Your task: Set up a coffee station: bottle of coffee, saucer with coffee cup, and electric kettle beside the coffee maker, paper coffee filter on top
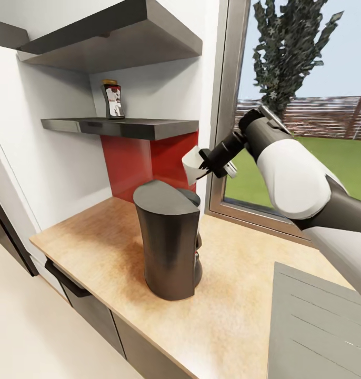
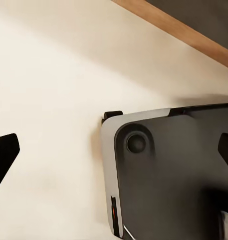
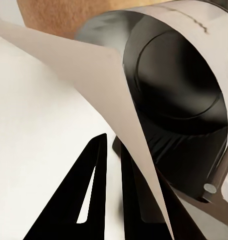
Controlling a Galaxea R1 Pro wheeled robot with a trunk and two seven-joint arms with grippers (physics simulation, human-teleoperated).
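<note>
Right gripper [image 1: 206,167]: we find its fingers [image 3: 94,195] nearly together, pinching the paper coffee filter [image 1: 192,163], a whitish cone held in the air above and just behind the coffee maker [image 1: 170,239], not touching it.

Coffee maker: we record it upright on the kitchen countertop [image 1: 101,247], near the red wall panel [image 1: 133,163].

Bottle of coffee [image 1: 112,99]: upright on the kitchen shelf [image 1: 122,126], well above the coffee maker.

Left gripper [image 2: 114,155]: we see two dark fingertips [image 2: 4,152] spread wide, nothing between them, above a pale floor [image 2: 49,75] and the robot's grey base [image 2: 168,170].
</note>
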